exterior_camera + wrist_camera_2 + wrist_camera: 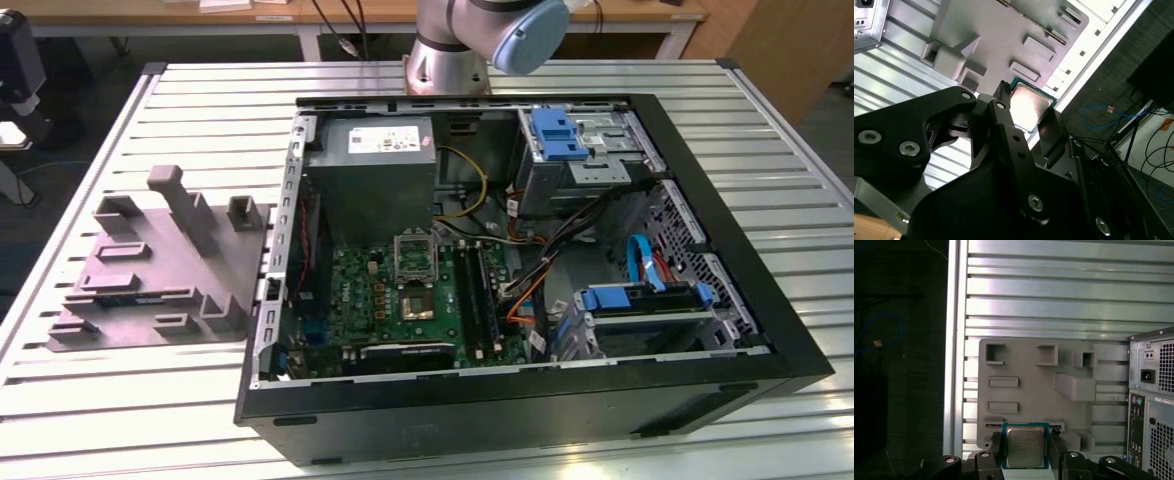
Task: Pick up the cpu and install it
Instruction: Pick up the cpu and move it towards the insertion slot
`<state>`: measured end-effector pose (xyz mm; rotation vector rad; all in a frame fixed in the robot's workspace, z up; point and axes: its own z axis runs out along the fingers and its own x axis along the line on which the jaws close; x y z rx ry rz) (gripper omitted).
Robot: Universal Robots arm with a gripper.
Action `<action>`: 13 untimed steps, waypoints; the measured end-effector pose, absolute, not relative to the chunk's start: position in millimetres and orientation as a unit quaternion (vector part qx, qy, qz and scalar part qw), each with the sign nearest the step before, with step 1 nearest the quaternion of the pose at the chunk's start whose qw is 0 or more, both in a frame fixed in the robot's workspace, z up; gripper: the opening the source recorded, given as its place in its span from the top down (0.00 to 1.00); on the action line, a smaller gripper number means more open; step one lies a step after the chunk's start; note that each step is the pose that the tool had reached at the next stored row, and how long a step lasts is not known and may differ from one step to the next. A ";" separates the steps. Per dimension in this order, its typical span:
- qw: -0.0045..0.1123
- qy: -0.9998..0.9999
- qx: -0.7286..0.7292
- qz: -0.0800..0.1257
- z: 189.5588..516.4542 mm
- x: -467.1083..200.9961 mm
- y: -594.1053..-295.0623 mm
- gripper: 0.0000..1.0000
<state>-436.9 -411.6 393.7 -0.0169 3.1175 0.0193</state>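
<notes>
I am watching the gripper (1025, 442) clamping the cpu (1025, 447) between its two black fingers (995, 444), one pressing on each opposite edge of the chip. The jaws are standing only as far apart as the chip is wide. The dull silvery top is facing the camera, with a thin green border showing round it. In the second wrist view the gripper (1026, 114) is gripping the same cpu (1029, 106) from the side, and a finger (1004, 107) is lying against the chip's edge while light is glaring off the metal top.

Past the chip, both wrist views are looking onto the grey fixture tray (1029, 385) with its raised blocks and shallow pockets. The chip is showing against the tray's near edge, but it is not touching the tray; it is hanging well clear of it. The tray is lying on the slatted aluminium table (1054, 305). Just beside the tray, the back panel of the computer case (1154, 405) is showing.

In the exterior view the tray (147, 270) is sitting at the exterior view's left of the open case (534, 400). Inside the case the green motherboard (387, 300) is lying exposed below the grey power-supply box (380, 150). The arm's base (467, 40) is rising behind the case.
</notes>
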 end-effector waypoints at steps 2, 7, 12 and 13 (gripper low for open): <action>0.012 1.000 -0.005 0.006 393.7 -436.6 -411.6 0.53; 0.012 1.000 -0.005 0.006 393.6 -433.9 -411.6 0.53; 0.012 1.000 -0.005 0.006 393.7 -432.8 -411.6 0.53; 0.012 1.000 -0.005 0.006 393.7 -432.6 -411.6 0.53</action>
